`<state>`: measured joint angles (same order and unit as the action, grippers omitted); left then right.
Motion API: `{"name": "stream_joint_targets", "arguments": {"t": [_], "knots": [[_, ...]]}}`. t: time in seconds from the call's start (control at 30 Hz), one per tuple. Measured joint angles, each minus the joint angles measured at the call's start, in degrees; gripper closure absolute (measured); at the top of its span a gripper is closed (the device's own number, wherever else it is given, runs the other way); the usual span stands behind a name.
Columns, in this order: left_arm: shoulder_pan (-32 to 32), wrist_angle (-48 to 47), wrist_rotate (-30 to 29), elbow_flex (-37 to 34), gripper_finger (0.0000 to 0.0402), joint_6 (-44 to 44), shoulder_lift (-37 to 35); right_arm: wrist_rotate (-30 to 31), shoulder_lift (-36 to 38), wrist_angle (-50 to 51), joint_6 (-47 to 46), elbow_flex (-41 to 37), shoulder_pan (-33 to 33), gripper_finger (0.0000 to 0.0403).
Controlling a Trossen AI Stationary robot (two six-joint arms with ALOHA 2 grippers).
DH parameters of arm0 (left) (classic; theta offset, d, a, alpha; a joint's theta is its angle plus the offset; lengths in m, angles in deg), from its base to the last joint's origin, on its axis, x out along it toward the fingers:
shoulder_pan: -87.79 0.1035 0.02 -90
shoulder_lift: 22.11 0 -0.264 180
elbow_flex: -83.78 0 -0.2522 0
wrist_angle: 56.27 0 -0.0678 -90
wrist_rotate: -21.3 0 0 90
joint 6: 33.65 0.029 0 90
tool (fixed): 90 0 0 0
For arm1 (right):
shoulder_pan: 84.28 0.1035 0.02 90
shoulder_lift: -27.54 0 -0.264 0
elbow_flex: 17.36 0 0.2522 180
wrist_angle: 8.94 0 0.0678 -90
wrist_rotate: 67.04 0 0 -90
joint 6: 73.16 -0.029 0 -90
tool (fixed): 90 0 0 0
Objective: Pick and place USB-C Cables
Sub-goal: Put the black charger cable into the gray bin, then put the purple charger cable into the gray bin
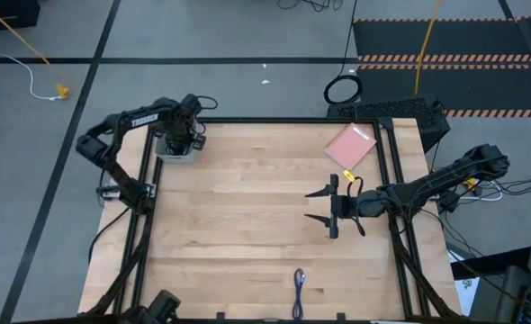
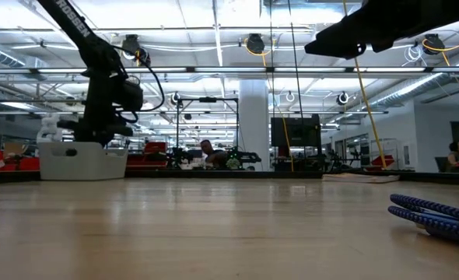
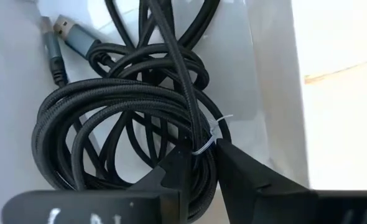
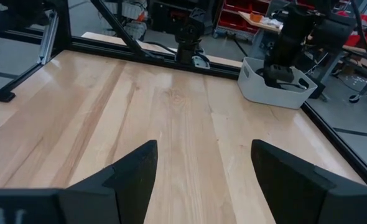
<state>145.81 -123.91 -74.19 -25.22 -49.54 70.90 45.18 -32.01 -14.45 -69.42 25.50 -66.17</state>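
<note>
From above, I see open tabletop (image 1: 247,207) mid-frame; the blue-purple cable (image 1: 299,286) lies at the bottom edge. My right gripper (image 1: 324,206) hovers spread, empty. Left wrist view: my left gripper (image 3: 199,165) pinches black cables (image 3: 109,118) inside the white bin (image 3: 267,74).

Right end effector (image 4: 202,177) spread, wooden table (image 4: 171,118), white bin (image 4: 277,87)
</note>
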Motion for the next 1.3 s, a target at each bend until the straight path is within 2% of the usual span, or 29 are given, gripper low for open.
{"name": "stream_joint_targets", "arguments": {"t": [0.43, 0.93, 1.1, 1.3], "knots": [[0.43, -2.35, 0.03, 0.08, 0.0247, 1.18, -0.76, 0.09, 0.00, 0.71, -0.02, -0.02, -0.02, 0.0149], [-0.30, -3.03, -0.05, 0.08, 0.0243, 1.92, -14.44, 0.20, 0.00, 0.74, -0.02, 0.00, -0.02, 0.0149], [-5.45, -3.02, -0.07, 0.08, 0.0243, 3.94, -20.41, 0.21, 0.00, 0.75, -0.02, 0.00, -0.02, 0.0149], [-19.94, -0.59, -0.05, 0.08, 0.0243, 3.49, -28.37, 0.20, 0.00, 0.72, -1.18, 0.00, -0.02, 0.0149]]}}
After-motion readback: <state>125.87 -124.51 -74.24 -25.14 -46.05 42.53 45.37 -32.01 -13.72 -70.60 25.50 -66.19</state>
